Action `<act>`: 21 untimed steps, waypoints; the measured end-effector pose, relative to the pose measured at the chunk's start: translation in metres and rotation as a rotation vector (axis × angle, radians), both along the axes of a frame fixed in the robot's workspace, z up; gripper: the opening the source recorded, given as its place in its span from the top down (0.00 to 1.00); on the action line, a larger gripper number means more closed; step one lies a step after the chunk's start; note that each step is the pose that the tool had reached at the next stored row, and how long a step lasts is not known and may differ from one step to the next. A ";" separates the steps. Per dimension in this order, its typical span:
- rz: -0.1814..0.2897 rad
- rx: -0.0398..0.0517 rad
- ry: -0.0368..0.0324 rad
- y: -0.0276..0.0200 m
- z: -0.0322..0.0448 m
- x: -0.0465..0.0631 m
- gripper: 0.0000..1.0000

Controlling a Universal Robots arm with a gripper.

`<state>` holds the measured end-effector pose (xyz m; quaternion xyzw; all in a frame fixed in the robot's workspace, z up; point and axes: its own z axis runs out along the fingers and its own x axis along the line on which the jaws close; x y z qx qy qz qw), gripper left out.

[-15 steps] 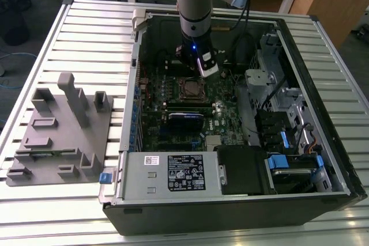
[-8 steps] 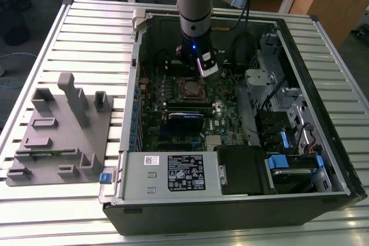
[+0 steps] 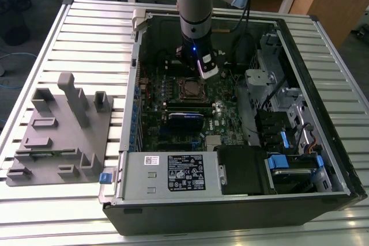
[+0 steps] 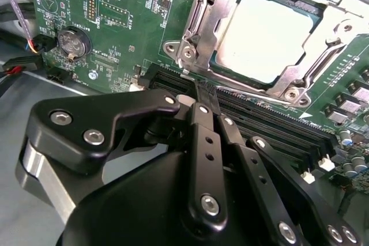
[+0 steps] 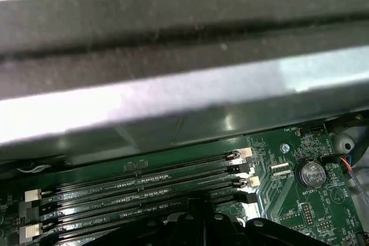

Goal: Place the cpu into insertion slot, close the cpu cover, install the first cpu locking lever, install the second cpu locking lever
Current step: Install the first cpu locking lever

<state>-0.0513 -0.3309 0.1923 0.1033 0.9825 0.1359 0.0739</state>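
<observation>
A slatted metal table [image 3: 75, 33] is carrying an open computer case [image 3: 230, 217] lying on its side. The robot arm [image 3: 195, 4] is reaching straight down into the case, over the green circuit board [image 3: 225, 116].

In the second wrist view, long black memory slots [image 4: 277, 122] are running along one edge of the socket. The black gripper [image 4: 200, 93] is hovering just above them. Its fingers are drawn together into one narrow tip, with nothing visibly between them. That tip is pointing at the nearest corner of the insertion slot [image 3: 190, 89], which is sitting on the half of the board farthest from the power supply.

The cpu cover [image 4: 202, 21], a silver frame, appears to be lying flat over the socket. The cpu [image 4: 265, 36] is showing through its window as a pale square, so it is seated in the slot.

A thin metal rod [image 4: 259, 96], probably a locking lever, is running along the socket edge beside the memory slots. I cannot tell whether it is latched.

The step in hand looks like setting a lever. Doing it well likely means keeping the closed tip on the rod alone, pushing slowly down and sideways toward its hook. The tip should also be staying clear of the chip's top, the memory slots and the small parts on the board.
</observation>
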 end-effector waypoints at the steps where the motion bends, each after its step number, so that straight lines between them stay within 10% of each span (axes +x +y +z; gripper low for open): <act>1: 0.000 0.0022 0.0000 -0.0006 -0.0003 0.000 0.89; 8: 0.001 0.0174 0.0002 -0.0018 -0.0011 0.000 0.89; 13: 0.002 0.0531 0.0087 -0.0017 -0.0013 0.000 0.89; 21: 0.002 0.0630 0.0093 -0.0020 -0.0011 0.000 0.89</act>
